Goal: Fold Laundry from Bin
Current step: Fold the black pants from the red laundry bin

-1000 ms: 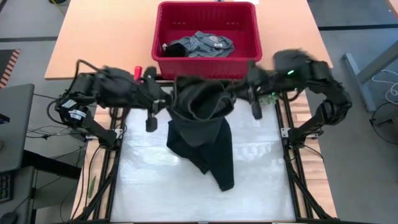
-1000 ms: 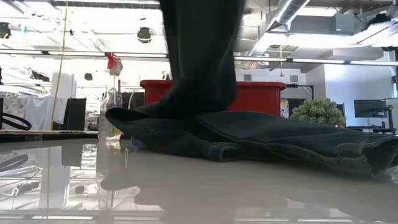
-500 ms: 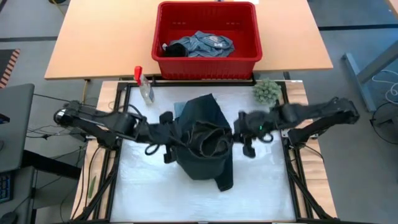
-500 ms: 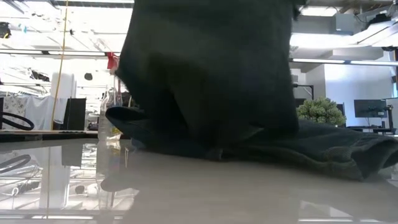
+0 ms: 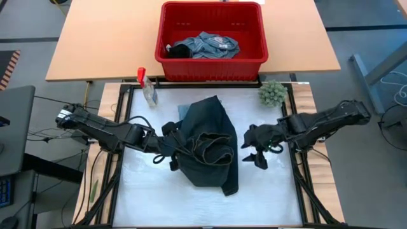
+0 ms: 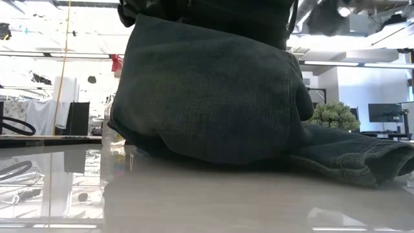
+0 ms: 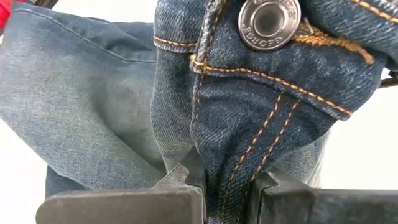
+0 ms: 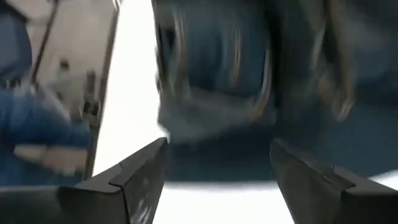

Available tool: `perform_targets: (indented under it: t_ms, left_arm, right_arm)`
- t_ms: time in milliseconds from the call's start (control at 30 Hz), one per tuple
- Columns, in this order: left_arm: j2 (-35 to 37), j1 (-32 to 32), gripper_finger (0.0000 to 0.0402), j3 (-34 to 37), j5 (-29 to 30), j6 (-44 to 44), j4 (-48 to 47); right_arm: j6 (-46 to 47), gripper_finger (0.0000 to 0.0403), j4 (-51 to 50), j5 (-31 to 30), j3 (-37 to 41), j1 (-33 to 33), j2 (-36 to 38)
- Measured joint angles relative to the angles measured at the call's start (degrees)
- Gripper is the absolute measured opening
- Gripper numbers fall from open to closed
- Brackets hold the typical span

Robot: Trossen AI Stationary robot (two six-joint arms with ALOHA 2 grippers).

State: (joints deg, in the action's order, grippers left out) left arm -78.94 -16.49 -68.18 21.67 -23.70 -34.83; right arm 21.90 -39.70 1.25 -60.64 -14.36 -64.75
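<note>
Dark blue jeans (image 5: 206,146) lie partly heaped on the white table mat, filling the low view (image 6: 213,97), with one leg end (image 6: 352,158) flat on the table. My left gripper (image 5: 166,152) is at the heap's left side, shut on the waistband. My right gripper (image 5: 256,152) stands open just right of the heap, its fingers (image 8: 140,177) apart with nothing between them. The red bin (image 5: 257,38) stands beyond the mat on the far table, with grey-blue laundry (image 5: 206,46) inside. My left gripper pinches a fold of the jeans' waistband (image 7: 227,177) between its two fingers, just below the metal button (image 7: 268,23). The fingers come slanting down from the table's left. The waistband is held well above the table, and much of the jeans hangs from it, with only the lower part on the table.
A clear spray bottle with a red top (image 5: 147,89) stands at the mat's far left, and a fuzzy green ball (image 5: 273,93) at its far right. Black frame rails (image 5: 299,184) run along both sides of the mat. The mat's near part (image 5: 159,197) is bare.
Both grippers have come down and toward the table's near edge, away from the bin. The jeans, which hung between them, have sunk partly into a heap on the mat. My right gripper has opened, let go of the jeans and now stands just right of them.
</note>
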Motion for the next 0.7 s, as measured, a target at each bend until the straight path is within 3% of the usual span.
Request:
perform_targets:
  t_ms: [167,400,700]
  left_arm:
    - [-0.02,0.0,0.0025,0.0,-0.04,-1.52,0.04]
    - [-0.02,0.02,0.0026,0.02,-0.83,-2.47,0.09]
    - [-0.02,0.02,0.0026,0.02,-0.92,-2.58,0.26]
  right_arm:
    - [-1.89,0.0305,6.84,-6.77,-4.43,-0.71,-0.2]
    - [-10.09,0.0301,10.32,-24.53,-7.13,-7.84,-3.76]
    - [-10.96,0.0301,8.99,-29.53,-10.1,-10.24,-12.27]
